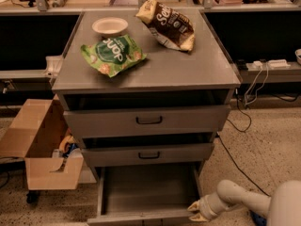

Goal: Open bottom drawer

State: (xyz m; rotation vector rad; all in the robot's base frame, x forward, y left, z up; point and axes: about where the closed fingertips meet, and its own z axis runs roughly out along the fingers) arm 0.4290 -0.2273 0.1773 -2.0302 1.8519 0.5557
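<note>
The bottom drawer [146,192] of a grey metal cabinet [178,65] stands well out at floor level, its plain grey inside bare to the camera. The robot's gripper [197,211] sits low at the drawer's right front corner, at the end of a pale arm [240,199] reaching in from the lower right. The gripper is nearly closed; whether it is holding the drawer cannot be told.

The task looks all but done, and the risk now lies in overdoing it. A further pull from that corner, away from the centre handle, could skew the drawer on its runners or drag it clear of them. The middle drawer [148,155] and top drawer [148,120] also stand slightly out, so a jolt might shift the cabinet and slide the green snack bag [113,54], brown chip bag [167,25] and white bowl [110,26] on top.

The drawer's front panel and handle are cut off by the lower edge, and so is most of the robot. Whether the gripper touches the drawer or only sits beside it is unclear.
</note>
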